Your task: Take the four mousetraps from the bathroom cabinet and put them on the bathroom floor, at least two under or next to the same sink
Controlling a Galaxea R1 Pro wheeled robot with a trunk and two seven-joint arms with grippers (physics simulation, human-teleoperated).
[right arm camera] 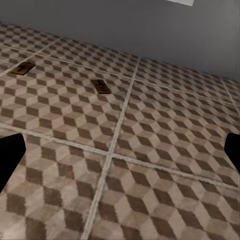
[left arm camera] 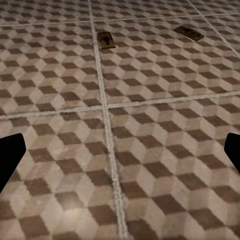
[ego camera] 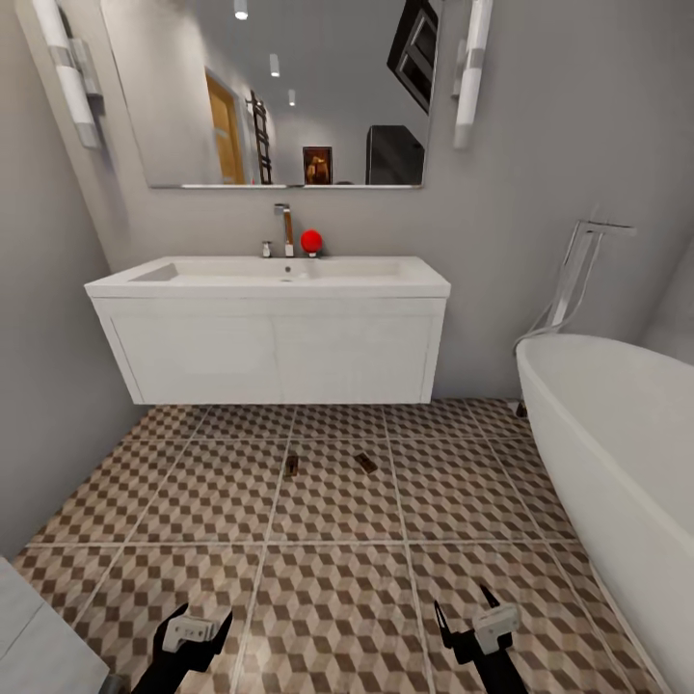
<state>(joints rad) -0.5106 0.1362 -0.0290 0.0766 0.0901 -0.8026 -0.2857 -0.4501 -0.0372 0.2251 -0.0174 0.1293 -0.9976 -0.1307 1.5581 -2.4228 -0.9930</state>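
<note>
— Mousetraps: how many can be made out, and where are the arms seen?

— Nearest the camera, the left gripper [ego camera: 198,631] and the right gripper [ego camera: 472,617] are seen low in the head view, held above the bathroom floor [ego camera: 328,598]. The jaws of both are spread apart, and nothing is held between them. In each wrist view the dark fingertips [left arm camera: 10,155] are shown at the two edges of the picture, with bare patterned tile between them [right arm camera: 10,155].

— And the traps?

— Two are seen, further out on the same cube-patterned tiles. The left mousetrap [ego camera: 290,467] is laid just beside a pale grout line; the right mousetrap [ego camera: 365,463] is set near it, turned at an angle, with a gap left between the two. Both are lying flat. They are also picked up in the left wrist view, the left mousetrap [left arm camera: 105,40] and the right mousetrap [left arm camera: 188,33], and again in the right wrist view, the left mousetrap [right arm camera: 23,68] and the right mousetrap [right arm camera: 100,86].

— What is behind them?

— A white wall-hung sink unit [ego camera: 275,337] is mounted just beyond the traps, which are placed on the floor in front of it. A faucet [ego camera: 285,229] and a small red ball-like object [ego camera: 310,241] are seen on its top, with a mirror [ego camera: 270,92] above. A white bathtub [ego camera: 617,453] is stood at the right.
</note>
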